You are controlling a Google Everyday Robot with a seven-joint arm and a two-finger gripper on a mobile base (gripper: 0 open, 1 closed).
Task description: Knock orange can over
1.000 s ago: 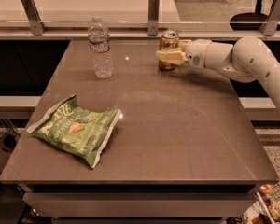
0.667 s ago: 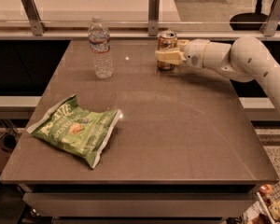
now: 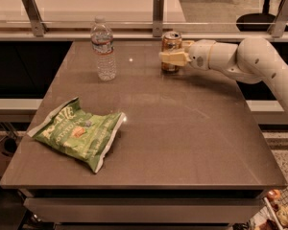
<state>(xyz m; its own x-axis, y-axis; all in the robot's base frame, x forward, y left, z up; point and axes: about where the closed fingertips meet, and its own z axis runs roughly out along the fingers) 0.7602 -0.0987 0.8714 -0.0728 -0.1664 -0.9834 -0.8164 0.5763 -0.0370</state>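
the orange can (image 3: 171,42) stands upright near the far edge of the grey surface (image 3: 182,128), right of a water bottle (image 3: 103,49). the claw (image 3: 171,57) reaches in from the right at its middle, likely placed to tip it; whether it is open or closed cannot be told.

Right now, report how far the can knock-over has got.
Done: the end effector is at the orange can, across its front. In hand: apparently the grip. Left: the tipping itself, since the can stands upright on the table.
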